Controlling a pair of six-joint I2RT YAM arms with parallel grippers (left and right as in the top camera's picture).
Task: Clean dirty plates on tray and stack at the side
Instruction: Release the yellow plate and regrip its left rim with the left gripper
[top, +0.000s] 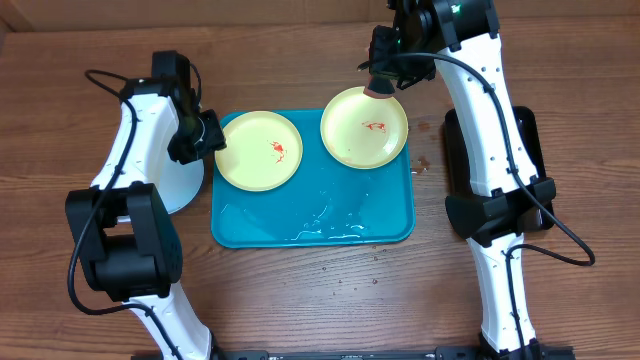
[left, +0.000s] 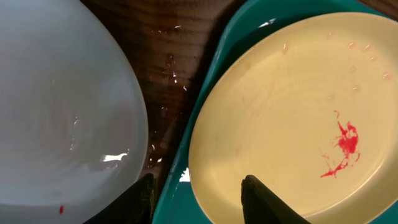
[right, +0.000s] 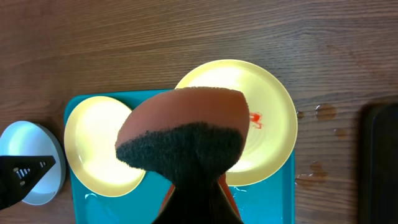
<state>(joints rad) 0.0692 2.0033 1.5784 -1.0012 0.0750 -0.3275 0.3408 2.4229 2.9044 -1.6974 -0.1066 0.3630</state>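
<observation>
Over on the far left, off the tray and on the bare wood, sits the light blue plate (left: 62, 93); it looks wiped apart from one tiny red speck near its rim, so I'd guess that's the stacking spot; just right of it the left gripper (left: 196, 182) hangs low with its fingers spread and nothing between them, straddling the edge where the turquoise tray (top: 230, 225) meets the left yellow-green plate (top: 258, 150); my read is it's moving there to pinch that rim and steady or lift the plate; the plate lies flat in the tray's left half with a red smear (left: 343, 146) near its middle, so not cleaned yet; a puddle of water (top: 322, 228) sits along the tray's front part; next over, the right yellow-green plate (top: 365, 127) rides over the tray's far rim, also smeared red; the right gripper (top: 385, 78) is clamped on an orange sponge (right: 180, 134) with a dark scrubby side, held over that plate's far edge, presumably to scrub it next; can't tell if the sponge touches; far right, a black tray (right: 380, 163) lies under the right arm
</observation>
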